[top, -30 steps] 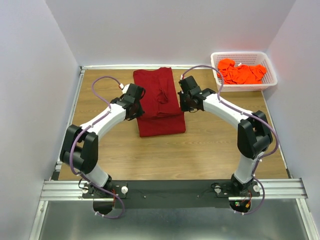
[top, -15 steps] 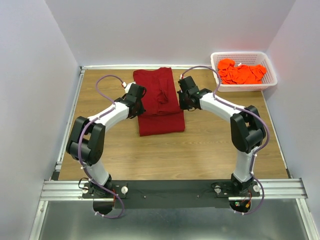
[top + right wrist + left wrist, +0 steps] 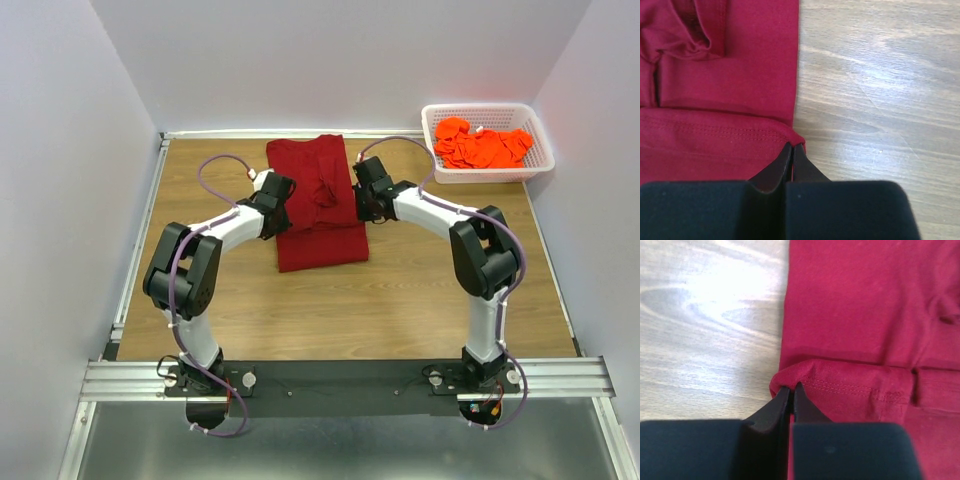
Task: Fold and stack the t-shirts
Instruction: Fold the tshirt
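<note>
Pinching maroon t-shirt [image 3: 322, 240], left gripper [image 3: 790, 388], right gripper [image 3: 792, 146]

The maroon shirt [image 3: 320, 215] lies on the table [image 3: 400, 290], with the left gripper [image 3: 281, 196] at its left edge and the right gripper [image 3: 360, 201] opposite. Orange shirts [image 3: 485, 148] lie in the basket [image 3: 490, 176].

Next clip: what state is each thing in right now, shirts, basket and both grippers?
maroon t-shirt: partly folded, flat on the table, folded edge pinched at both sides
orange t-shirts: unfolded, heaped crumpled in the basket
basket: upright, holding the orange t-shirts
left gripper: jaws shut on the maroon t-shirt's folded corner
right gripper: jaws shut on its other folded corner
</note>
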`<action>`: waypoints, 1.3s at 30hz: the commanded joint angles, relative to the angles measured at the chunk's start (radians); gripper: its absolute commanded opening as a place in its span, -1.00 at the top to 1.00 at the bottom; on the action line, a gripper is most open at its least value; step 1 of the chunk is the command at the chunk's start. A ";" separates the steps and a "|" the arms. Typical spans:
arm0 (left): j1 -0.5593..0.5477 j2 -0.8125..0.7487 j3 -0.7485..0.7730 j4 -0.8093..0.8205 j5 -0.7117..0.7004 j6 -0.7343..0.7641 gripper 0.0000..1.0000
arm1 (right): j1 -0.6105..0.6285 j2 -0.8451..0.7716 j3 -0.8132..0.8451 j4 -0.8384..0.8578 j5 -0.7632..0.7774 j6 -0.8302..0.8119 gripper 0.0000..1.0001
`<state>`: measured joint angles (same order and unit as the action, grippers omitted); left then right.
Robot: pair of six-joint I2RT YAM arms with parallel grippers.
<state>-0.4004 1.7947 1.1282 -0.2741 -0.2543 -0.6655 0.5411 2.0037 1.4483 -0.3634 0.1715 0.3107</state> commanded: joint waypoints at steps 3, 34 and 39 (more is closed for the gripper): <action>0.006 -0.024 -0.007 0.004 -0.063 -0.002 -0.07 | -0.006 -0.003 0.020 0.030 0.020 -0.028 0.44; -0.279 -0.143 -0.291 0.061 -0.053 -0.250 0.62 | 0.077 0.056 -0.062 0.198 -0.429 0.154 0.49; -0.279 -0.123 -0.312 0.062 -0.020 -0.241 0.62 | 0.079 0.090 -0.036 0.202 -0.408 0.149 0.52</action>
<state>-0.6765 1.6295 0.8558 -0.2173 -0.3012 -0.8989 0.6125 2.0624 1.3697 -0.1917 -0.2302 0.4557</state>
